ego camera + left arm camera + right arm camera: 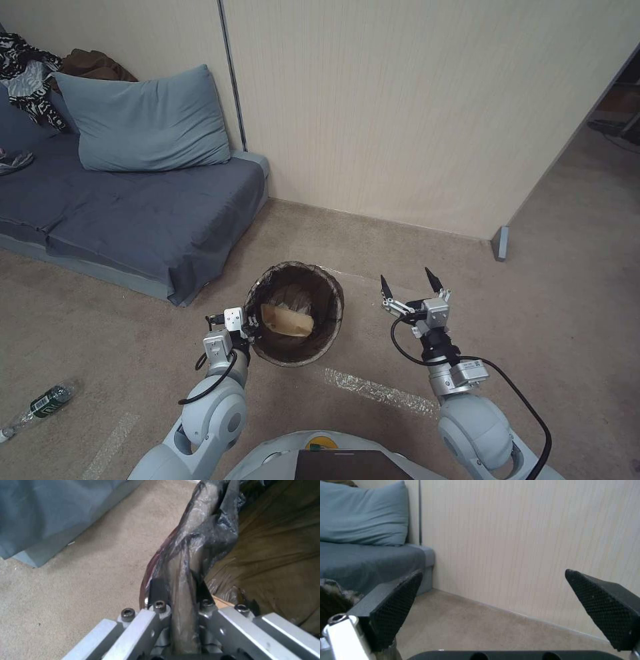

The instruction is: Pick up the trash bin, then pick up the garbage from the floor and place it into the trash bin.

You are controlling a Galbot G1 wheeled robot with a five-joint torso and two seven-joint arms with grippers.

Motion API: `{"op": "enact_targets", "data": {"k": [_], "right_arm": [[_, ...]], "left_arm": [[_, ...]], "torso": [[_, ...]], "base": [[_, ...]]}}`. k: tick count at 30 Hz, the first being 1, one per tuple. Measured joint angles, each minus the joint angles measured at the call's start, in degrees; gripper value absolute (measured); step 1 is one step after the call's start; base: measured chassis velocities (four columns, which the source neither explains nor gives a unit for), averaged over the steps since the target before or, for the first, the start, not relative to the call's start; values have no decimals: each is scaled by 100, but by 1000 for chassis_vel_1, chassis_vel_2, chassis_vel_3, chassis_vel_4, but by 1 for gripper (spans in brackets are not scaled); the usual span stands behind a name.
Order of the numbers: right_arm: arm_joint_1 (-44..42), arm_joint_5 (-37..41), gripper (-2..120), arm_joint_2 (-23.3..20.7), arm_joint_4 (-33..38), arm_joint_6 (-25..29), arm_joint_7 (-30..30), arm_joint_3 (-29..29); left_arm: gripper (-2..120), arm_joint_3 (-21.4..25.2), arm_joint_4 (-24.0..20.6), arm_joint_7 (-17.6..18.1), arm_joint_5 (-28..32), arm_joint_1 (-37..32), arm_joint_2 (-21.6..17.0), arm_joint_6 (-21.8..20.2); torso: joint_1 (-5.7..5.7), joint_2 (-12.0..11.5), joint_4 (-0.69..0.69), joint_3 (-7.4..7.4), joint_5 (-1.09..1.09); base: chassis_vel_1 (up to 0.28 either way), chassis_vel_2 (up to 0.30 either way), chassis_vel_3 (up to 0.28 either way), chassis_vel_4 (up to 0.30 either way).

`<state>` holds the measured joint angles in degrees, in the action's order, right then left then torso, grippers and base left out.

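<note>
The trash bin (337, 312), a round bucket with a dark liner bag over its rim, is held just in front of me above the carpet. My left gripper (251, 327) is shut on the bin's near-left rim; in the left wrist view the bagged rim (196, 542) runs between the fingers of the left gripper (180, 588). A tan paper bag (287, 320) lies inside the bin. A small green-labelled plastic bottle (47, 400) lies on the floor at my far left. My right gripper (408, 280) hangs open and empty to the right of the bin, its fingers (398, 605) spread wide.
A low grey sofa (133, 213) with a blue pillow (143, 120) stands at the left against the beige wall (413, 113). A strip of clear tape (377, 391) lies on the carpet near me. The wall ends at the right, with open carpet beyond.
</note>
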<state>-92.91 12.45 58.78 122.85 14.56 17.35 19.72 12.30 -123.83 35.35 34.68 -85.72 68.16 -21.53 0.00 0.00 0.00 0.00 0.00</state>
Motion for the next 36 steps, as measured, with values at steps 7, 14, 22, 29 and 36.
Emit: {"op": "enact_targets", "data": {"k": [7, 14, 22, 29, 36], "right_arm": [[13, 5, 100, 1, 2, -17, -3, 24], [36, 26, 100, 7, 2, -49, -8, 24], [49, 45, 100, 30, 2, -88, -10, 12], [60, 47, 100, 31, 2, -95, -16, 6], [63, 48, 100, 26, 1, -105, -17, 1]], "left_arm": [[0, 0, -33, -6, 0, -19, 10, 17], [0, -1, -45, -11, -5, -34, 20, 18], [0, -1, -50, -20, -5, -49, 23, 18], [0, 1, -54, -26, 0, -52, 16, 18], [0, 2, -54, -34, 6, -52, 10, 18]], "torso": [[0, 0, 0, 0, 1], [0, 0, 0, 0, 0], [0, 0, 0, 0, 1], [0, 0, 0, 0, 0], [0, 0, 1, 0, 0]], "base": [[0, 0, 0, 0], [0, 0, 0, 0], [36, 45, 52, 48], [92, 84, 89, 90], [111, 114, 115, 115]]}}
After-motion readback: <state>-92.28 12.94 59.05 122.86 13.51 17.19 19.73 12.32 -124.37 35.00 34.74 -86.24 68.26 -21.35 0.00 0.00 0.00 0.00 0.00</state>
